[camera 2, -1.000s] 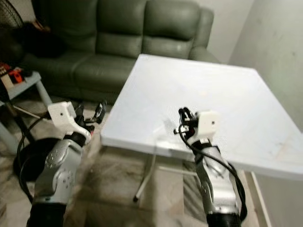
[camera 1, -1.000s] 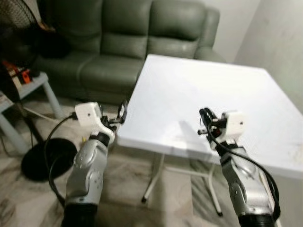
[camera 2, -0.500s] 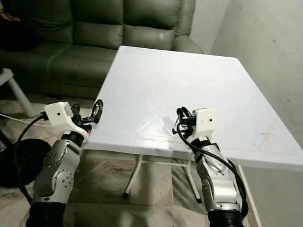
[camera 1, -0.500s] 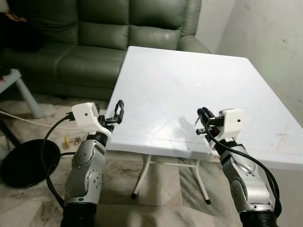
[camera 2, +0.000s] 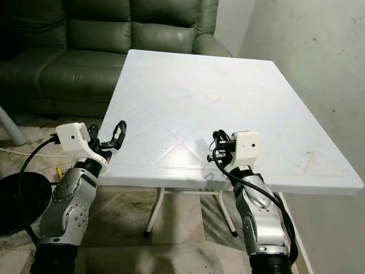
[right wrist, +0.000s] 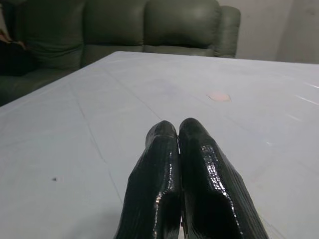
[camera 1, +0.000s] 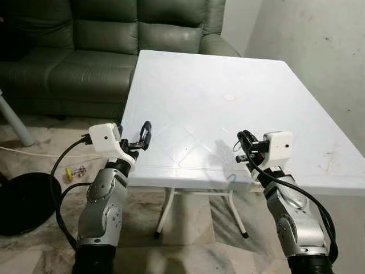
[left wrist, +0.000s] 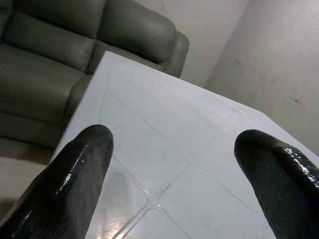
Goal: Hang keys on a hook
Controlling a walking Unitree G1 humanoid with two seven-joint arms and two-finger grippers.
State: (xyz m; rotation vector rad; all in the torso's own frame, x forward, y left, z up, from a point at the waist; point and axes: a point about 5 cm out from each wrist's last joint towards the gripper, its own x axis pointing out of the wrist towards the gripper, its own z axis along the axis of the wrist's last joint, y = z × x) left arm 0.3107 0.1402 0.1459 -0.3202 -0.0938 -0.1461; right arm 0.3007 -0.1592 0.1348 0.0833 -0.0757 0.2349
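Your view has swung from the dark green sofa point(camera 1: 114, 34) onto the square white plastic surface point(camera 1: 228, 114), left claw point(camera 1: 146, 135) spread, right claw point(camera 1: 244, 148) pinched shut, keys and hook unseen.

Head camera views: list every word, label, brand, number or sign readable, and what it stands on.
None can be read: the white table, the green sofa, the wall, the left gripper and the right gripper bear no legible text.
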